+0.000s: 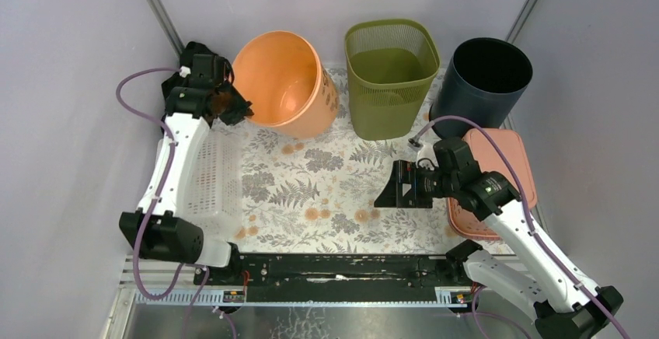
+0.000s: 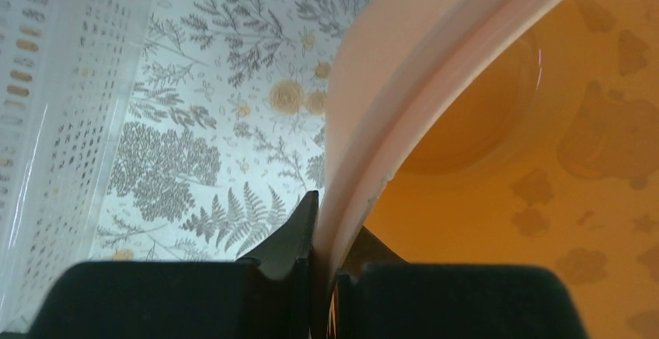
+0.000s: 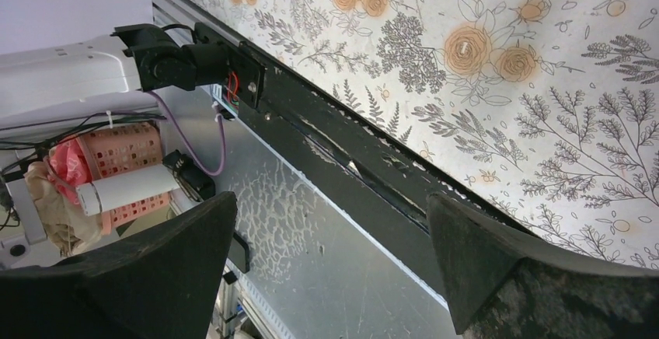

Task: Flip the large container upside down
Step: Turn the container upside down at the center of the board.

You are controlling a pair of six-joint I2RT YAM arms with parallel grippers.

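We have the left pincer [image 1: 235, 110] clamped narrow on the rim of the orange container [image 1: 284, 82], which we take to be the large one per the task. Wrist cam: one finger sits outside the wall, over the desk [image 1: 326, 191], the other inside, w/ the wall pinched btw them.

The container's body runs away from that pincer, ahead and to its right. It stands at the far left of the desk, in a row w/ a green mesh bin [image 1: 388, 82] and a dark round bin [image 1: 482, 75]. It looks tipped, mouth leaning toward the left pincer and base further off, so we judge the long axis is off vertical.

That's the relation the flip turns on. The grip is at the rim edge nearest the arm w/ all the mass beyond it, so rolling the mouth over and down prob. needs room on the near side. A white perforated basket [image 1: 210, 176] lies just beside and below the left pincer, under its arm, and could get in the way.

The right pincer [image 1: 398, 187] is spread wide, holds nothing and is well apart from the container. Its own cam looks at the near rail. The left arm is clearly nearer.

Hard to make out:
- Whether the base touches the desk. It's hidden by the container's own wall from overhead and cut off in the wrist cam.
- How deep the fingers bite on the rim.
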